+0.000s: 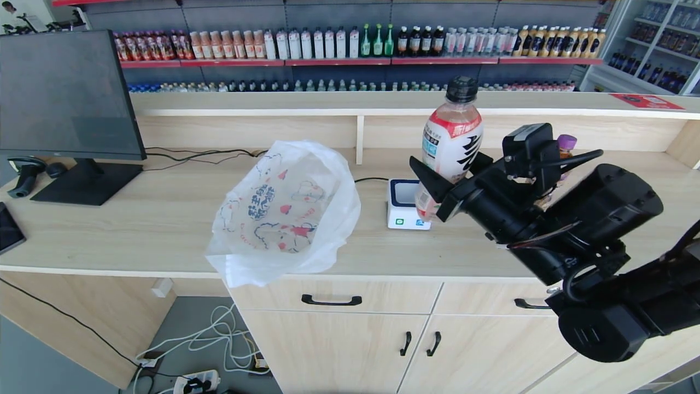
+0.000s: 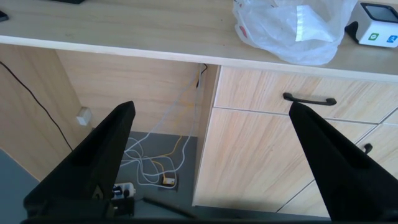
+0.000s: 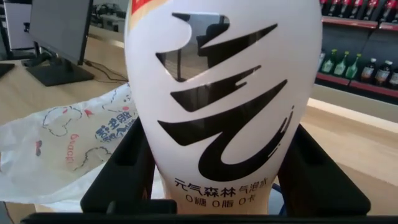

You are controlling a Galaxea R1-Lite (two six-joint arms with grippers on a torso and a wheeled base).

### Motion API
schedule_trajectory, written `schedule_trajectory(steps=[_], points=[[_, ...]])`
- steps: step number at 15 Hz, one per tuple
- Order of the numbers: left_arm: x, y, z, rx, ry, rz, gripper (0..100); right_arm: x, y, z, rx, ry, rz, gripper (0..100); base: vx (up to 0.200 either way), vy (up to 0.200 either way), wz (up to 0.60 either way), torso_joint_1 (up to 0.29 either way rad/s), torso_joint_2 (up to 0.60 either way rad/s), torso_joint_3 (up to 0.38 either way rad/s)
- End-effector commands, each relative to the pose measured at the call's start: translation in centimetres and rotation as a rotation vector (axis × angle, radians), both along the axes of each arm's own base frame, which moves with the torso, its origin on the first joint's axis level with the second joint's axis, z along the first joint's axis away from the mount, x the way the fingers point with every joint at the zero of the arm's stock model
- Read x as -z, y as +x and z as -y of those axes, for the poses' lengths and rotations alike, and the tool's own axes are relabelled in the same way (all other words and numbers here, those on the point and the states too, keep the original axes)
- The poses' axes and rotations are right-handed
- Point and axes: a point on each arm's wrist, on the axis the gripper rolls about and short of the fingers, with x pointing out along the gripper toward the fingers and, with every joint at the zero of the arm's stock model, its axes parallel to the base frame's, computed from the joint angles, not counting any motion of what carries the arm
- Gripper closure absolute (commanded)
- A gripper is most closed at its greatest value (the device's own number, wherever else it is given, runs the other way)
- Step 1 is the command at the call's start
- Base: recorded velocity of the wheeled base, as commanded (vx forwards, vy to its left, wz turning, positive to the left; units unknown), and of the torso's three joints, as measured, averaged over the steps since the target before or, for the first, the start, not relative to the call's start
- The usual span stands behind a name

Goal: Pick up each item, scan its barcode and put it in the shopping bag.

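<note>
Head view: right end effector [image 1: 445, 175] grips the bottle [image 1: 451, 145] upright, close by the scanner [image 1: 403, 210] at the bench's [image 1: 164, 219] middle; scanning looks underway; next likely needs a carry left to the shopping bag [image 1: 284, 210]; left end effector [image 2: 211, 109] gapes wide in front of the front edge.

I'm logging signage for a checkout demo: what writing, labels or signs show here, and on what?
Bottle: one large black brush character, a row of small characters below.
Shopping bag: blue characters among cartoon drawings.
Scanner: two small icons, no words legible.
Shelf bottles: labels too small to read.
Red counter sign: too blurred.
</note>
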Motion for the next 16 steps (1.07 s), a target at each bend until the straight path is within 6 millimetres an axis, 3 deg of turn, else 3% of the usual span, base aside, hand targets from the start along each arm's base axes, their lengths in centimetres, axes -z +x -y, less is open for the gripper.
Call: schedule_trajectory(steps=[1, 6, 16], points=[[0.0, 0.0, 0.0, 0.000, -0.001, 0.000, 0, 0.8, 1.9, -0.4, 0.021, -0.011, 0.002, 100, 0.000, 0.000, 0.00, 0.000, 0.00, 0.000], [0.0, 0.0, 0.0, 0.001, -0.001, 0.000, 0, 1.8, 3.4, 0.1, 0.076, -0.067, 0.023, 100, 0.000, 0.000, 0.00, 0.000, 0.00, 0.000], [0.0, 0.0, 0.0, 0.001, 0.004, 0.000, 0, 2.3, 7.3, -1.9, 0.110, -0.218, 0.218, 100, 0.000, 0.000, 0.00, 0.000, 0.00, 0.000]])
